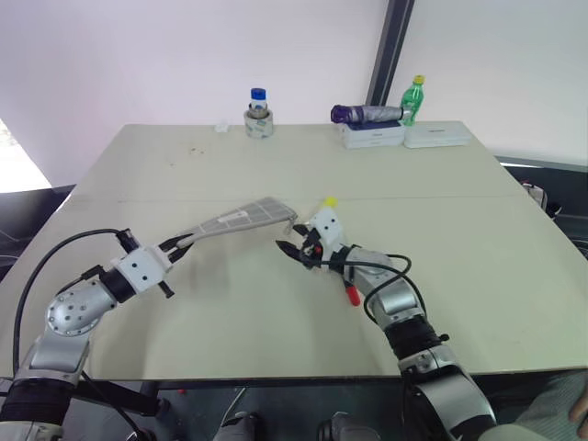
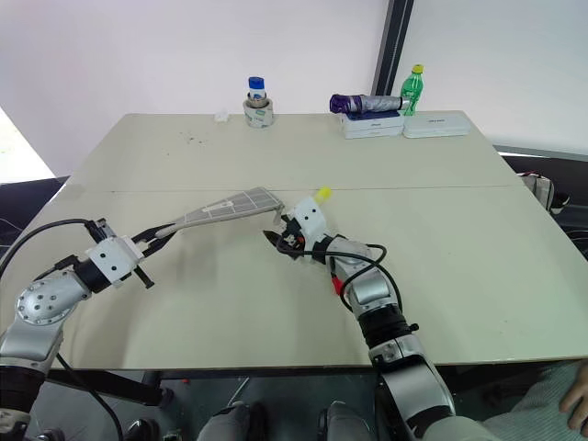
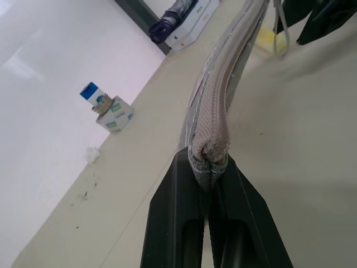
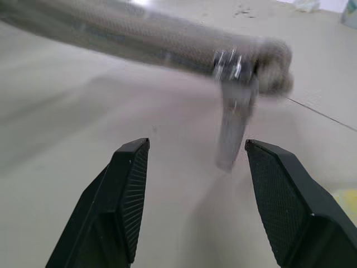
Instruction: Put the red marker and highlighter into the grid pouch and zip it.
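Pouch: one end clamped in left gripper, long axis running toward right gripper, whose open, empty jaws face the dangling zipper pull.

Grey grid pouch with white lines in black left claw; yellow highlighter beyond right claw; beige desk.

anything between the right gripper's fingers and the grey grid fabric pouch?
Only the pouch's metal zipper pull, hanging off the grey grid fabric pouch above the open right gripper in the right wrist view; otherwise bare table.
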Motion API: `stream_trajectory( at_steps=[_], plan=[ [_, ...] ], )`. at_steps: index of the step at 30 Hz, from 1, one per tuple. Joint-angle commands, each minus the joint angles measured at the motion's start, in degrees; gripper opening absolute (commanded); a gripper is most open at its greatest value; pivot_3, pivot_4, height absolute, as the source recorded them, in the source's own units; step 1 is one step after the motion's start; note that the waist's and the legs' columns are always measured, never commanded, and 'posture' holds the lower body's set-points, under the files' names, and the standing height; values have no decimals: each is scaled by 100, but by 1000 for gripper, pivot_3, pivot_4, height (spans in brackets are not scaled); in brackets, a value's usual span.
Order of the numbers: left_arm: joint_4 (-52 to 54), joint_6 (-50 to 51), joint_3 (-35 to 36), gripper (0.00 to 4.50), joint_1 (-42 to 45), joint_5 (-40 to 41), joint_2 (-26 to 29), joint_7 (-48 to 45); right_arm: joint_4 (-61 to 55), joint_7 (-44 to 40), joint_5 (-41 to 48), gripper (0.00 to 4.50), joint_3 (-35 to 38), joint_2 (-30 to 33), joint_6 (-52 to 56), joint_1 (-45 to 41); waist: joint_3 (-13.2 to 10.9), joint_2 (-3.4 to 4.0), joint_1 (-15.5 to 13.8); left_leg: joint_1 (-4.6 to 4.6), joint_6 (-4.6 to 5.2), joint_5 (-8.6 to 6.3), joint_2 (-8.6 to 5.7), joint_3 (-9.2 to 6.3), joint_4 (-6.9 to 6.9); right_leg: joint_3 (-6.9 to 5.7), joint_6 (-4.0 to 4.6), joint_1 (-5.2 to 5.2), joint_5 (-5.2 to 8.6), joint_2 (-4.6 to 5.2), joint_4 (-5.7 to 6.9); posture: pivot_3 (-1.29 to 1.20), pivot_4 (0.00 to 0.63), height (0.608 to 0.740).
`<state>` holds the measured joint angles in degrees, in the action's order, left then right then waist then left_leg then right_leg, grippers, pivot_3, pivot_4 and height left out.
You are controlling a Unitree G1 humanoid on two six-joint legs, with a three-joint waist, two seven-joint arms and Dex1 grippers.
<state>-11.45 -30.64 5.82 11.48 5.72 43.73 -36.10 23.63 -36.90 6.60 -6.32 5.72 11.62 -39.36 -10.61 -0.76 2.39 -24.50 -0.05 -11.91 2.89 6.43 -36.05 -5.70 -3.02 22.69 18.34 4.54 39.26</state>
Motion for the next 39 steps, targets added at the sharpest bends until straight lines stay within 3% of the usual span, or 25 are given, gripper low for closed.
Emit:
stream_trajectory(
  at_steps=[1, 3, 4, 9, 14, 20, 31, 39],
  plan=[
    [124, -82, 148, 0, 1, 20, 13, -23, -18, 32, 235, 1544, 157, -97, 33, -213, 0, 0, -2, 0, 0, 0, 0, 0, 0, 0, 0, 0, 0, 0, 0, 0, 150, 737],
    [99, -84, 129, 0, 8, 3, -5, -28, -9, 45, 290, 368, 197, -103, 62, -242, 0, 0, -2, 0, 0, 0, 0, 0, 0, 0, 0, 0, 0, 0, 0, 0, 150, 737],
    [88, -87, 126, 0, 6, -11, -16, -21, -24, 38, 284, 49, 190, -80, 67, -237, 0, 0, -2, 0, 0, 0, 0, 0, 0, 0, 0, 0, 0, 0, 0, 0, 150, 737],
    [-14, -111, 88, 0, 22, -220, -71, 81, -218, -37, 50, 49, -8, 127, -18, -90, 0, 0, 2, 0, 0, 0, 0, 0, 1, 0, 0, 1, 0, 0, 0, 0, 150, 737],
    [26, -240, -102, 0, -7, -622, -205, 175, -343, -25, -1100, 49, -935, 731, -338, -127, 0, 0, 2, 0, 0, -1, 0, 1, 1, 0, 0, 2, 0, 1, -1, 0, 150, 737],
    [638, -8, -378, 0, -273, -821, -625, 306, -811, 59, -1443, 49, -1319, 585, 5, -141, 0, 0, 11, -1, -1, 0, 1, 2, 4, 2, 0, 5, 0, 0, 0, 0, 150, 737],
    [1182, 309, -534, 0, -541, -1319, -896, 662, -1586, -122, -1457, 49, -1612, 350, 302, 38, 0, 0, -2, -1, 0, -1, 1, 1, 2, 1, 0, 3, 0, 1, -1, 0, 150, 737],
    [956, 306, -379, 0, -418, -1346, -815, 775, -1824, -532, -1349, 49, -1625, 575, 133, 21, 1, -1, -24, -1, 0, -1, 0, -1, -1, 0, 0, 0, 0, 1, -2, 0, 150, 737]
  ],
)
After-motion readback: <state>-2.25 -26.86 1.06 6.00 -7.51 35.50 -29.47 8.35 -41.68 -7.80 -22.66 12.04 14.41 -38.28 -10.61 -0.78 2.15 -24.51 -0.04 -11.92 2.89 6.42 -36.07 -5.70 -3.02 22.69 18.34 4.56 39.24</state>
